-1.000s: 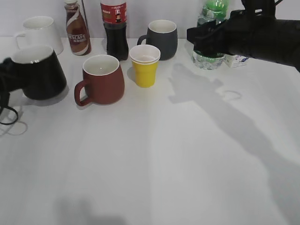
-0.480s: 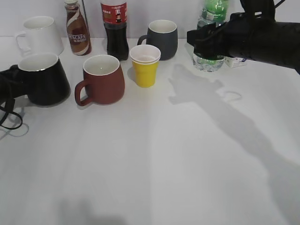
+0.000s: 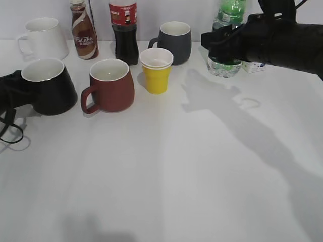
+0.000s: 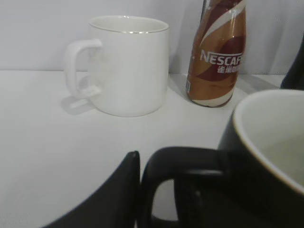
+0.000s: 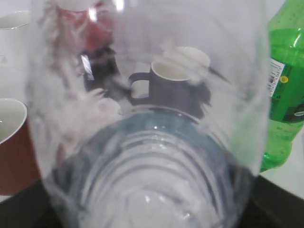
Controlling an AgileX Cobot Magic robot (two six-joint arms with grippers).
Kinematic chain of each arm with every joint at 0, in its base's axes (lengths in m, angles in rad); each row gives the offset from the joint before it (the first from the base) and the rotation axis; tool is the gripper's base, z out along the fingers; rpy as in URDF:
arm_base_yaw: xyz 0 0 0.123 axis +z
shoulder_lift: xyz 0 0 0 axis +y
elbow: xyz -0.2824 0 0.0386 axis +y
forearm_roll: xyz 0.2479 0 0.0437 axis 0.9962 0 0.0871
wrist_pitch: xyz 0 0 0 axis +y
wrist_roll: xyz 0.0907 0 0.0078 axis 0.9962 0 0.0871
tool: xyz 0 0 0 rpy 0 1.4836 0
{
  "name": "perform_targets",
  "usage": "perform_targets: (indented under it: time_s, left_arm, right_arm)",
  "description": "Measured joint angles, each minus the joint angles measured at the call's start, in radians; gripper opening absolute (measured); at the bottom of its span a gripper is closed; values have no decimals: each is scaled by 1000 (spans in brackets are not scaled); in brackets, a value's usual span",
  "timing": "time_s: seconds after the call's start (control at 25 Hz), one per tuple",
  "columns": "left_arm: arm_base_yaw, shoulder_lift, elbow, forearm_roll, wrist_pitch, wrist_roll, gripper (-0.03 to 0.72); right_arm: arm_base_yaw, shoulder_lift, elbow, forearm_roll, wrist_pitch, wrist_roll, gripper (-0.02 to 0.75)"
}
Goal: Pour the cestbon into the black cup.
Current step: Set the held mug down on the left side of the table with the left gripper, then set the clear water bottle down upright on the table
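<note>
Exterior view: the black cup (image 3: 48, 86) sits at the far left of the table (image 3: 176, 166), its handle side turned toward the left gripper (image 3: 10, 91), which comes in from the left edge. Compared with a second ago the cup has shifted a little right and toward the camera, closer to the brown-red mug (image 3: 108, 84), and looks more level than it did then. The right gripper (image 3: 222, 43) is at the back right, its dark arm running off the right edge; the clear base of the cestbon (image 3: 223, 65) shows just below it, at the same height as a second ago. A green bottle (image 3: 229, 12) stands behind. The yellow cup (image 3: 156, 70), grey mug (image 3: 174, 41), cola bottle (image 3: 123, 30), Nescafe bottle (image 3: 83, 33) and white mug (image 3: 43, 38) are unmoved.

Left wrist view: the cup's loop handle (image 4: 178, 175) lies right against a dark finger (image 4: 111, 199) at the bottom edge; only that finger shows, so I cannot tell how the jaws stand. White mug (image 4: 126, 66) and Nescafe bottle (image 4: 216, 54) stand beyond.

Right wrist view: the cestbon (image 5: 142, 142) fills the frame between the jaws, which pinch it. The grey mug (image 5: 178, 85) is seen through it; the green bottle (image 5: 285, 80) is to its right.
</note>
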Motion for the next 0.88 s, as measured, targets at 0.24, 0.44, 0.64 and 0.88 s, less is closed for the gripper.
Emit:
perform_targets:
  time_s: [0.24,0.44,0.64,0.88]
  left_arm:
    - [0,-5,36,-3,-12,12,257]
    - [0,-47,68,-28,-10,13,261]
    - [0,-93,103,-39,-8,15,261]
    - [0,-124,164,-39,-17,15,262]
  right_arm:
    - [0,0,0,0,0,0,464]
    - [0,0,0,0,0,0,464]
    - [0,0,0,0,0,1,464]
    - [0,1,0,0,0,-3,464]
